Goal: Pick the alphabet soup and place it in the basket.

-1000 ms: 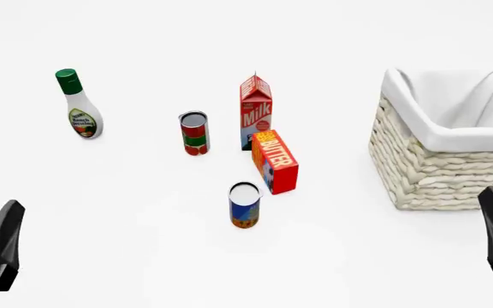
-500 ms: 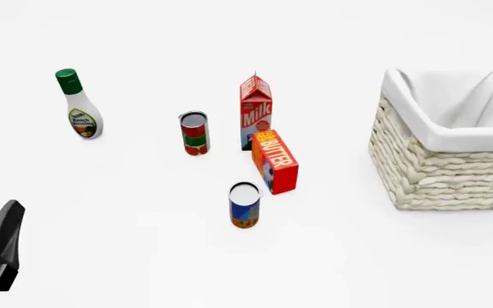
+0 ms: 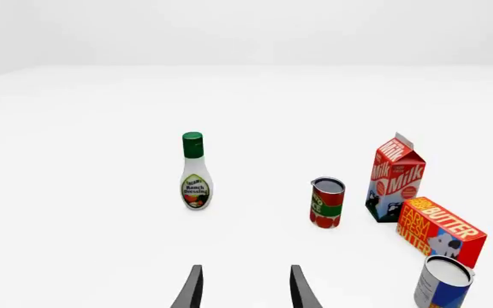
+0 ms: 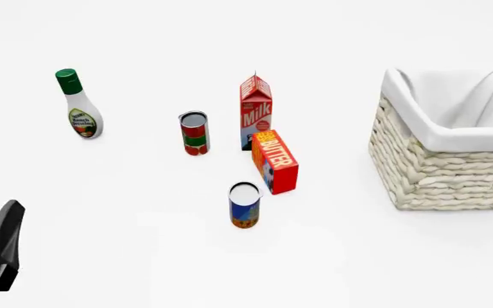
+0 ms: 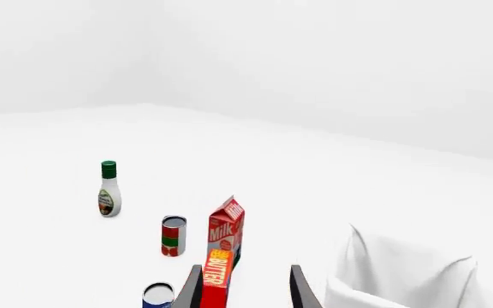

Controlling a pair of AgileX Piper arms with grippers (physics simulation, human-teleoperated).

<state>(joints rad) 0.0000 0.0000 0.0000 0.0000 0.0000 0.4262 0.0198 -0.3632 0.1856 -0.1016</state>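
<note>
Alphabet soup (image 4: 244, 205): you see one small round can, blue label, orange band low down, pale flat top. It stands up on the tabletop (image 4: 126, 244), just in front of the butter box, well apart from the basket.
Basket (image 4: 439, 173): one big bumpy woven basket, cream, with soft white cloth folded over its rim. It sits at the right.
Other can (image 4: 194, 133): one round can, red and green label, grey top.
Cans counted: two.
Butter box (image 4: 276, 161): one red and orange box, tilted.
Milk carton (image 4: 256, 111): one tall red carton with a pointy top.
Dressing bottle (image 4: 79, 106): one smooth white bottle, green cap.
Left claw (image 3: 244, 292): your two dark fingers are apart, holding nothing.
Right claw (image 5: 243, 292): fingers apart too, nothing between them.
</note>
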